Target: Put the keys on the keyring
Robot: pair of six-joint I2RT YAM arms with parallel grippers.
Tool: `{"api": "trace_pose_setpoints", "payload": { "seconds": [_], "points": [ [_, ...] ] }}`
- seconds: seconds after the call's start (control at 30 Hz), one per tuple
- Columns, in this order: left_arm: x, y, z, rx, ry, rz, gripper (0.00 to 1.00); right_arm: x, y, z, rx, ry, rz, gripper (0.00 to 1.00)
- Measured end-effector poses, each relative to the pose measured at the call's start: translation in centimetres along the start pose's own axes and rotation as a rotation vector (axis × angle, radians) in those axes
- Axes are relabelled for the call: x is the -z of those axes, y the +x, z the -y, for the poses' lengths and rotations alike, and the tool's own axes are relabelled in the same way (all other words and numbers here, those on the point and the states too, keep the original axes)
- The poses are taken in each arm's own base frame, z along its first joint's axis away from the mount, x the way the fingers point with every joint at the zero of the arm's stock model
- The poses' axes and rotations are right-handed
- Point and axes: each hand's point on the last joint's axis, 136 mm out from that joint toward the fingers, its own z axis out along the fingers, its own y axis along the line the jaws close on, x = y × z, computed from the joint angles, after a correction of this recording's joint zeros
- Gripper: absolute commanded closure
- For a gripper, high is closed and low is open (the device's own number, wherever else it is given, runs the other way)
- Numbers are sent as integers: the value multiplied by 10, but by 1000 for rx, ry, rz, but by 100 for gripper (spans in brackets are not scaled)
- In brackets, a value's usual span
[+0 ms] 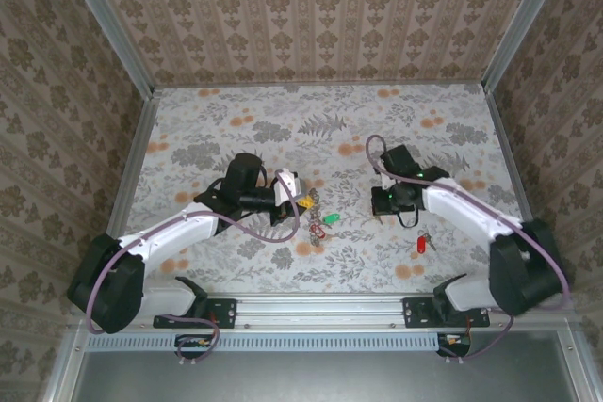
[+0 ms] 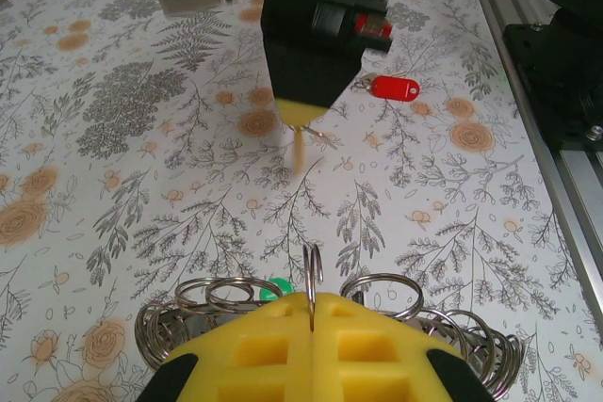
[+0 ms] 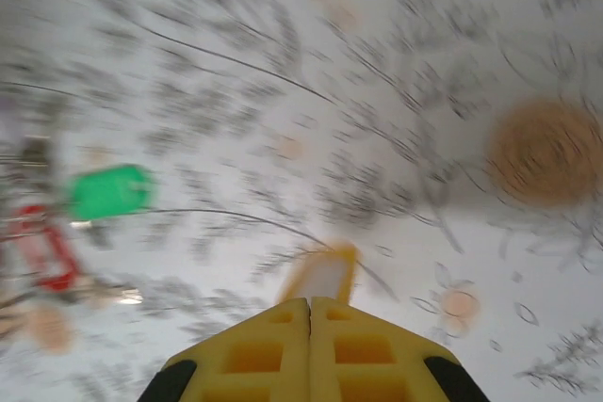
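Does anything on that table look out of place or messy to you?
Mostly the rings: they lie in a tangled heap, not one neat ring. One red key also sits alone, apart from the green key.

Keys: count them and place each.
4: green key and red-framed key beside the keyring, red key by the right arm, yellow key in the jaws of the right gripper; others may be hidden.

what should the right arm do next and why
Probably ease the right gripper toward the left gripper: it looks shut on the yellow key, while the left pinches a loop of the keyring upright, with bare table between key and ring, so that gap needs closing first.
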Motion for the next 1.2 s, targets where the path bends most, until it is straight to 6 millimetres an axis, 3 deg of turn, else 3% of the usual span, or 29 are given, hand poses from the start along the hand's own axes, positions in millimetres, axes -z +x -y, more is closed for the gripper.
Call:
{"api": "trace_pose_setpoints", "payload": {
  "seconds": [0.23,0.43,0.57,0.7,0.93,1.2],
  "points": [
    [0,-3,-1,5,-4,11,100,54,-15,-60,207,-340,270,95],
    [0,-5,-1,7,2,20,100,70,-6,-79,375,-468,413,95],
    [0,-6,1,11,7,23,100,83,-10,-90,451,-517,479,97],
    [0,-6,2,13,13,26,100,88,-11,-102,511,-551,510,97],
    [0,-6,2,13,13,27,100,77,-1,-131,643,-567,483,97],
    [0,-10,0,7,7,41,100,84,-21,-161,753,-579,540,97]
  ]
}}
